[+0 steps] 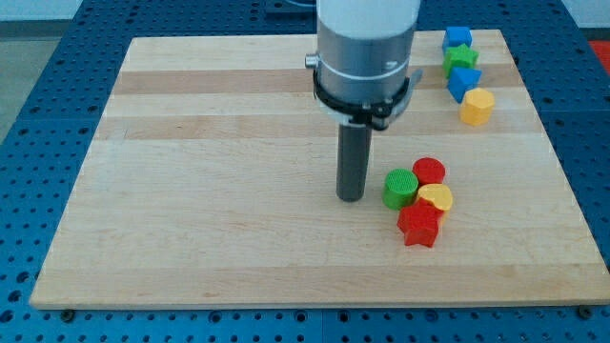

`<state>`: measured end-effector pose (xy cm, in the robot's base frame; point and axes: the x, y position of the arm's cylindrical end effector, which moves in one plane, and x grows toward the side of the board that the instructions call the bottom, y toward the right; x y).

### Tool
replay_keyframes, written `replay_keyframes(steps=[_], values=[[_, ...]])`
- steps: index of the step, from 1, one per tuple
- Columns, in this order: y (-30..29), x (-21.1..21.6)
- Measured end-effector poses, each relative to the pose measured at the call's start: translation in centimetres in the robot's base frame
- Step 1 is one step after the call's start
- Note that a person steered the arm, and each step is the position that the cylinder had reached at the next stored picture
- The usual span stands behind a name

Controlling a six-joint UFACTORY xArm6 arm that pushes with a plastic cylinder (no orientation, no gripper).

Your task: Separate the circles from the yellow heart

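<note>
Nothing looks separated yet: the green circle (400, 188) and red circle (430, 171) both touch the yellow heart (437, 198), with the red star (418, 225) pressed just below. My tip (351, 197) sits on the surface (191, 171) just left of the green circle; there are no fingers to report, only the rod
</note>
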<state>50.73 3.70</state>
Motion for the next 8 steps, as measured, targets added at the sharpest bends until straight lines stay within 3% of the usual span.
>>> replay_keyframes(steps=[3,8], values=[[2.6,1.6],[9.9,-1.7]])
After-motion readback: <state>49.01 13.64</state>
